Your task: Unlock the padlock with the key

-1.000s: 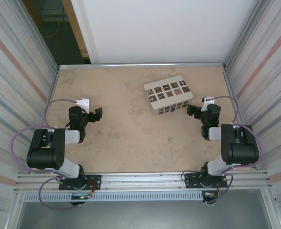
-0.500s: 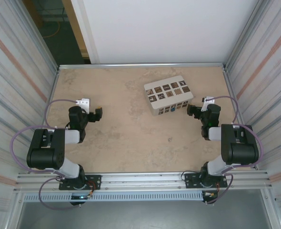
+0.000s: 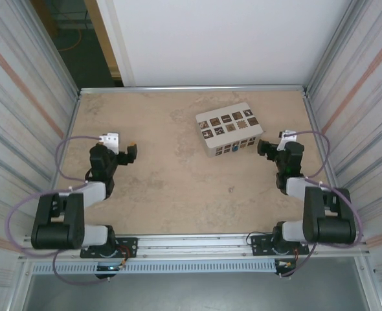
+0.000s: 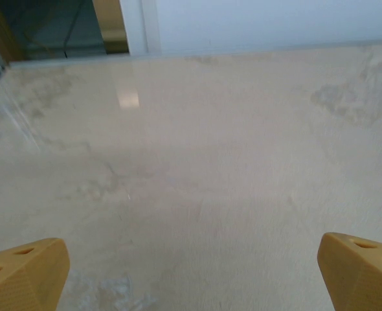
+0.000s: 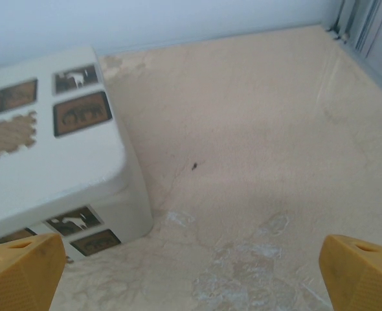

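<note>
Open, empty: left end effector, right end effector. Tiny padlock at box front, probably light, hard, slippery; pinch blue body, not shackle.

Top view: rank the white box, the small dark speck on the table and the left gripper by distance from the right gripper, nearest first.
1. white box: just left of the right gripper, slightly toward the back.
2. small dark speck: left and toward the front.
3. left gripper: far across on the left side.
</note>
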